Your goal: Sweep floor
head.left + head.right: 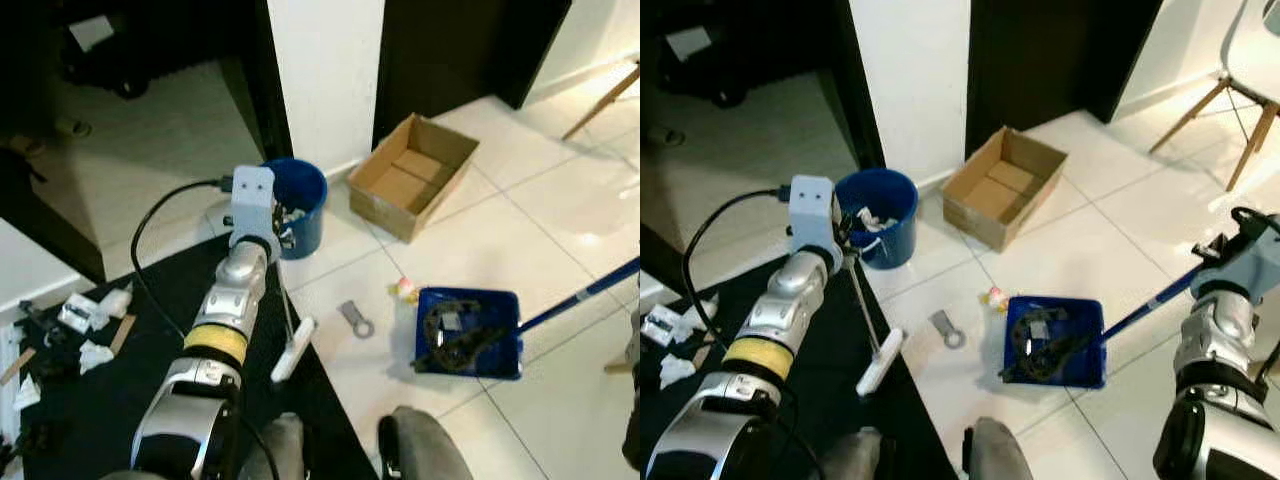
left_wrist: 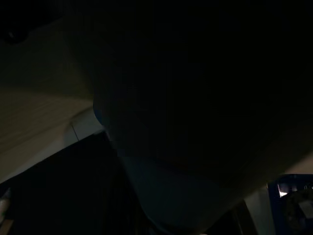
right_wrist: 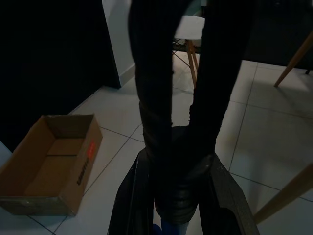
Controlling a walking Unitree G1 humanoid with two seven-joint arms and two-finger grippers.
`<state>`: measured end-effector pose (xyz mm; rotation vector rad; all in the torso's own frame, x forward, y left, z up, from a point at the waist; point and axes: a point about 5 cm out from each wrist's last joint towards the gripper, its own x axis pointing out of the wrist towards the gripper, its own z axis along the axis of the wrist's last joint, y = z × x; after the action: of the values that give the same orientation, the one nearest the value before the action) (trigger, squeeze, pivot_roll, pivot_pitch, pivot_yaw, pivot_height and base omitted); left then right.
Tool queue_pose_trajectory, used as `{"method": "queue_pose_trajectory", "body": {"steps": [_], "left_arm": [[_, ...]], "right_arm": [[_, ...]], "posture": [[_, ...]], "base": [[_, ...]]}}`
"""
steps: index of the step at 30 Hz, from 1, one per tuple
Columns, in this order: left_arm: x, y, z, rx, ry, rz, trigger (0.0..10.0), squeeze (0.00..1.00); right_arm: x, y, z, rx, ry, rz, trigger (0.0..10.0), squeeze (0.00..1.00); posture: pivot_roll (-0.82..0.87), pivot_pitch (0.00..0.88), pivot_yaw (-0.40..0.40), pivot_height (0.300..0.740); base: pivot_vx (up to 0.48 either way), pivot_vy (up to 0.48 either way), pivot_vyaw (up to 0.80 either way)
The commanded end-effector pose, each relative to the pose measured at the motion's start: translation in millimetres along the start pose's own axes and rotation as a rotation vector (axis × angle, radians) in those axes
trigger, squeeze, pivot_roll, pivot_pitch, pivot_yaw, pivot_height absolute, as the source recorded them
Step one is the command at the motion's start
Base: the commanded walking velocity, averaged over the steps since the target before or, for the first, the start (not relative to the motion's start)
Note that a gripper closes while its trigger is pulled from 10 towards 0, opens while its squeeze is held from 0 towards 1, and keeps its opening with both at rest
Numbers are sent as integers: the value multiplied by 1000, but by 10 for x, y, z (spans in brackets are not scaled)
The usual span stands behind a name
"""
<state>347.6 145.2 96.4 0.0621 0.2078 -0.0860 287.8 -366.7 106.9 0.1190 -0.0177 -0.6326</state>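
Scraps of paper [image 1: 85, 335] litter the black mat [image 1: 110, 400] at nine o'clock. Left gripper [image 1: 845, 235] grasps a thin broom rod [image 1: 865, 310], its white head [image 1: 880, 362] resting at the mat's edge, just beside a blue bucket [image 1: 880, 215] at eleven o'clock. Past a cardboard box [image 1: 1005, 185] at one o'clock, a blue dustpan [image 1: 1055, 340] holding dark debris sits on the tiles; the right gripper [image 3: 178, 142] is clamped around its long blue handle [image 1: 1150, 305] at three o'clock.
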Motion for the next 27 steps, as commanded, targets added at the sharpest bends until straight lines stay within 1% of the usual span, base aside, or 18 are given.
{"method": "queue_pose_trajectory", "body": {"steps": [1, 6, 7, 13, 14, 17, 20, 27], "left_arm": [[0, 63, 11, 13, -11, 27, 10000, 0], [7, 64, 10, 22, -4, 21, 10000, 0], [12, 71, 13, 34, 1, 27, 10000, 0], [16, 88, 10, 25, 3, 48, 10000, 0], [16, 102, 13, 9, -3, 64, 10000, 0], [16, 113, 16, -2, -7, 76, 10000, 0], [31, 128, 26, 19, -6, 89, 10000, 0], [54, 165, 81, 27, -37, 98, 10000, 0]], "right_arm": [[24, 32, 65, 18, -29, 7, 10000, 0], [27, 38, 69, 19, -29, 9, 10000, 0], [29, 46, 70, 19, -30, 10, 10000, 0], [29, 55, 69, 19, -30, 11, 10000, 0], [28, 57, 67, 20, -30, 11, 10000, 0], [27, 58, 66, 20, -30, 11, 10000, 0], [29, 68, 66, 22, -30, 13, 10000, 0], [31, 81, 58, 24, -23, 11, 10000, 0]], "posture": [[-9, 92, 40, 740], [-9, 94, 39, 740], [-8, 94, 40, 740], [-8, 94, 41, 740], [-7, 94, 41, 740], [-8, 94, 42, 740], [-8, 94, 42, 740], [-3, 104, 46, 740]], "base": [[0, 0, 0], [0, 0, 0], [0, -480, 0], [0, -480, 0], [0, 0, 0], [0, 0, 0], [0, 0, 0], [0, 0, 0]]}}
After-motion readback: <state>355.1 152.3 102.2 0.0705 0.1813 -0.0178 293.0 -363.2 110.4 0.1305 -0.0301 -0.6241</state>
